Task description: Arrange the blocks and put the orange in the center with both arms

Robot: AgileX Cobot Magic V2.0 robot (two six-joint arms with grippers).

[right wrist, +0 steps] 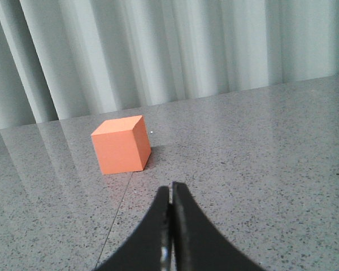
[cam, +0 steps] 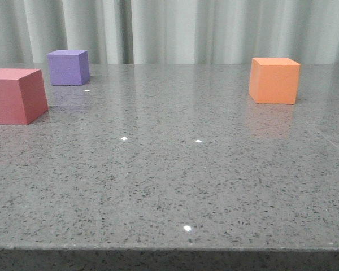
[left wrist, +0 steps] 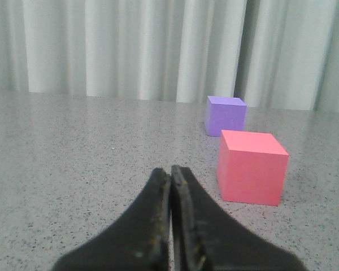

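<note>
Only the wrist views show each end effector, left [left wrist: 170, 172] and right [right wrist: 170, 189], pressed together, holding nothing; front view: orange cube [cam: 274, 80] far right, pinkish-red cube [cam: 14, 95] at the left edge, purple cube [cam: 68, 67] behind it; desk [cam: 175, 186] middle open.

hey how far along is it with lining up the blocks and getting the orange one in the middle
Nothing looks done yet. The orange cube sits alone on the right, while the pinkish-red cube and purple cube stand apart on the left. Nothing is in hand: the left gripper and right gripper have jaws shut, empty. All the arranging remains.
</note>
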